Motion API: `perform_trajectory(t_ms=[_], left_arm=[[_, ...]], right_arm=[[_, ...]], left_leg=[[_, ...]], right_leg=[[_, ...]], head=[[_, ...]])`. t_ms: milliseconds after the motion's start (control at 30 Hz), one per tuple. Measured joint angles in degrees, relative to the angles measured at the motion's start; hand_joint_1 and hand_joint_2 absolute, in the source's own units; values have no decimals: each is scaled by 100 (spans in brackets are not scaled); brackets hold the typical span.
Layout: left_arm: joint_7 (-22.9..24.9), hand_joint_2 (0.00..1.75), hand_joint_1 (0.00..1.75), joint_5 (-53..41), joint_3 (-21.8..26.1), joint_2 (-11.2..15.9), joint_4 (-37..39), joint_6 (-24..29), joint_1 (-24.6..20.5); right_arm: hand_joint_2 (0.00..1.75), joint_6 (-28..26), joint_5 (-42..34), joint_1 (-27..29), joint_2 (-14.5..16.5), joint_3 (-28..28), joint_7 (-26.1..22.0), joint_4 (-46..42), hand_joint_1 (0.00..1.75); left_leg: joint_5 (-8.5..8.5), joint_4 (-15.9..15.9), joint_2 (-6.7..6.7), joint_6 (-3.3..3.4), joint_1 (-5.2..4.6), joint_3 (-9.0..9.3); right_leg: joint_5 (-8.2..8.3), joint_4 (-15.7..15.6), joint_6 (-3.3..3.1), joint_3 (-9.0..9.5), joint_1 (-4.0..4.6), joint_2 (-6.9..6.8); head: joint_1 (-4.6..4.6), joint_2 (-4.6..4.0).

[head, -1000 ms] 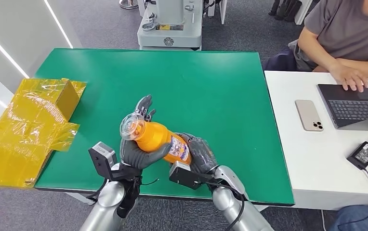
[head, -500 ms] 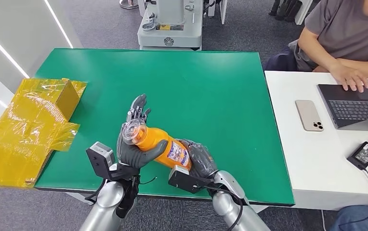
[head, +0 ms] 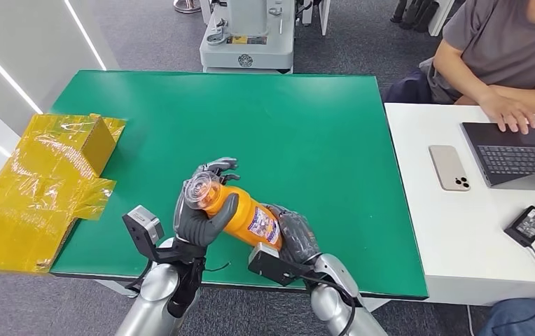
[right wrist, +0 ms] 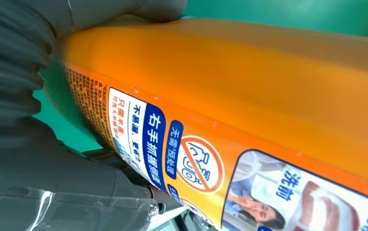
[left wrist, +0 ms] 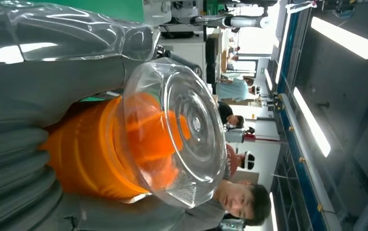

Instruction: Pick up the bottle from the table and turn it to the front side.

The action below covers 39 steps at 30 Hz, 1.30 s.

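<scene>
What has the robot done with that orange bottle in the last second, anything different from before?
The left hand, earlier spread behind the neck, has curled around the orange plastic bottle below its clear cap, which moved slightly nearer the robot. The right hand still holds the base. Green table, yellow wrapping and person are unchanged.

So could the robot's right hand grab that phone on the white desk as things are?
Probably not right now. The right hand is wrapped around the base of the orange bottle, which the left hand also holds near the cap. The phone lies well off to the right, on the white desk.
</scene>
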Motion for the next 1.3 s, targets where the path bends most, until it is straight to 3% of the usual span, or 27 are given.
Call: perform_trajectory(t_ms=[600,633,667,767,800,1067,1300], left_arm=[[-19,175,175,175,-41,-39,9,-147,-201],[-19,175,175,185,-43,-45,9,-146,-216],[-19,175,175,198,-44,-50,9,-146,-225],[-19,175,175,305,-44,-57,9,-143,-245],[-19,175,175,363,-44,-58,9,-132,-260],[-20,175,175,541,-42,-55,50,62,-407],[-108,175,175,520,-42,-50,154,179,-426]], right_arm=[[175,-620,-308,242,16,-170,-178,-486,174],[175,-627,-330,243,19,-178,-179,-503,168],[175,-629,-348,245,21,-186,-182,-517,148],[175,-671,-447,252,24,-208,-230,-544,29],[175,-724,-520,254,28,-211,-260,-553,5],[175,-1132,-1227,342,125,-196,-454,-932,0],[175,-1661,-2202,748,177,-155,-1411,-2021,0]], left_leg=[[0,0,-1,0,0,-1],[0,0,-1,0,0,-1],[0,0,-1,0,0,-1],[0,0,-1,0,0,-2],[0,0,-1,0,0,-2],[0,0,-3,0,1,-2],[-1,0,0,0,-1,-3]], right_leg=[[0,0,0,1,0,-1],[0,1,0,1,0,-1],[0,1,0,1,0,-1],[0,1,0,0,0,-1],[0,1,0,0,0,-1],[0,1,0,0,0,-4],[-1,-1,0,-2,0,0]], head=[[0,0],[0,0],[0,0],[-1,0],[-1,0],[-1,0],[0,0]])
